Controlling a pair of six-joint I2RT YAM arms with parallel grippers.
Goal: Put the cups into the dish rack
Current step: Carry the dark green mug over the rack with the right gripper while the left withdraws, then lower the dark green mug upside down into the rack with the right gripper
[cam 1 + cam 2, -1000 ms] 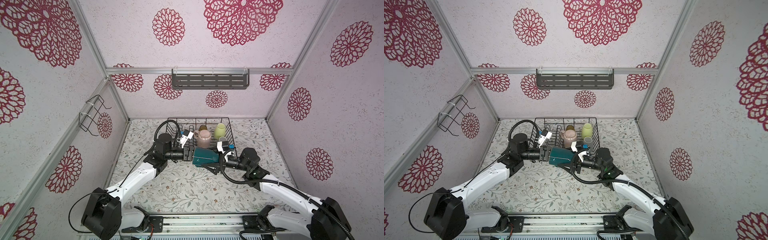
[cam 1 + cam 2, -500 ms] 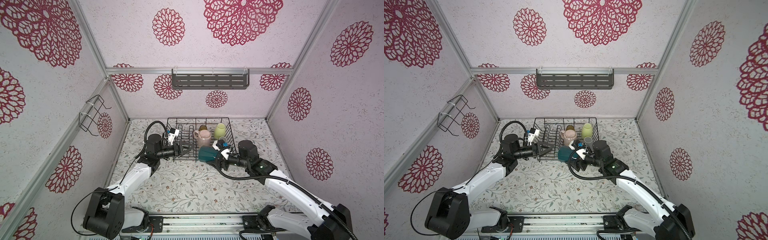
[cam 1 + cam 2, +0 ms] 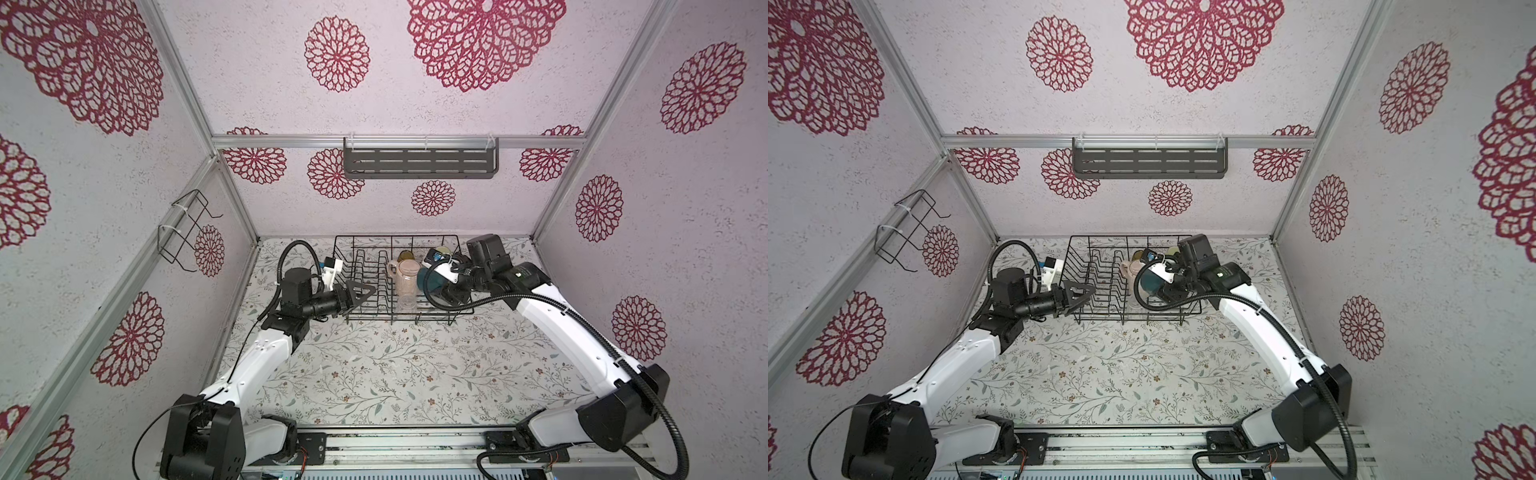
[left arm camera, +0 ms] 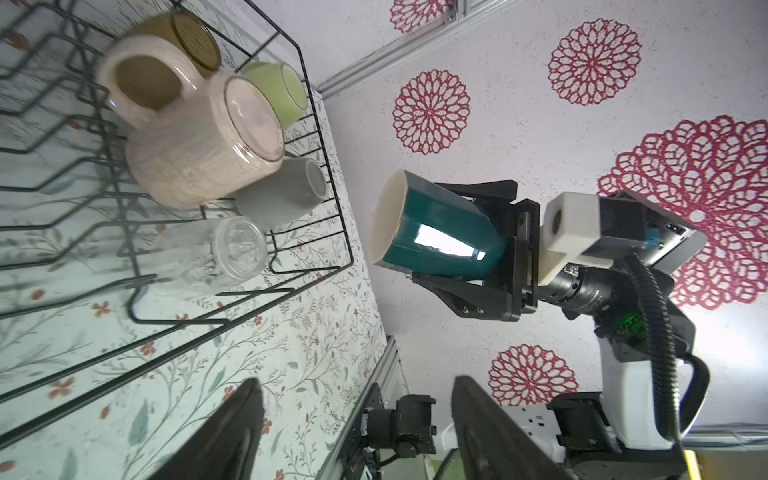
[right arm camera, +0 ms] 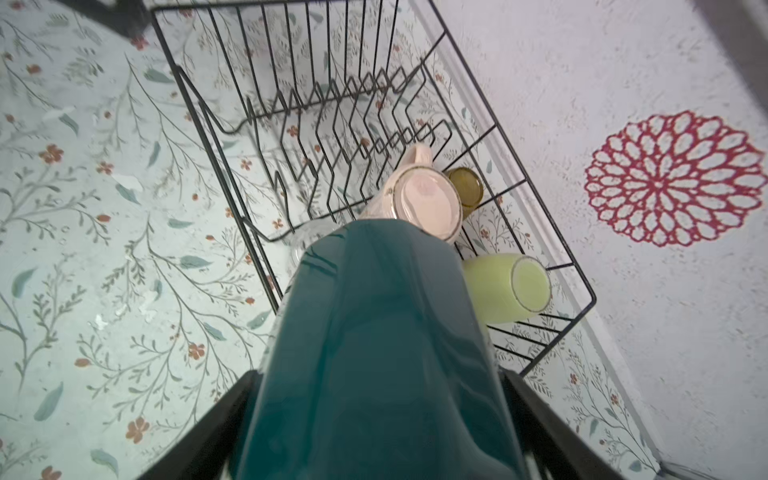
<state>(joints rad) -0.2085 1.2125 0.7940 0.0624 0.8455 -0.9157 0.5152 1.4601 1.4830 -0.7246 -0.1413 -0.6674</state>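
The black wire dish rack (image 3: pixel 361 249) (image 3: pixel 1084 245) stands at the back of the table. My right gripper (image 3: pixel 434 284) (image 5: pixel 374 382) is shut on the dark teal mug (image 3: pixel 428 282) (image 3: pixel 1150 282) (image 4: pixel 436 232) (image 5: pixel 382 353), held tilted above the rack's right part. Inside the rack are the pink mug (image 4: pixel 195 158) (image 5: pixel 424 203), amber glass (image 4: pixel 195 37), lime tumbler (image 4: pixel 278 89) (image 5: pixel 507 286), grey tumbler (image 4: pixel 282 195) and clear glass (image 4: pixel 220 253). My left gripper (image 3: pixel 368 291) (image 3: pixel 1084 291) (image 4: pixel 357 415) is open and empty at the rack's left front corner.
A grey slotted shelf (image 3: pixel 419 162) hangs on the back wall. A small black wire bracket (image 3: pixel 187 232) is fixed to the left wall. The rack's left half holds only upright plate loops (image 5: pixel 332 124). Flowered tabletop (image 3: pixel 395 365) stretches in front of the rack.
My left gripper has let go of the teal mug, opened and drawn back to the left. The right gripper has carried the mug from in front of the rack to above its right part.
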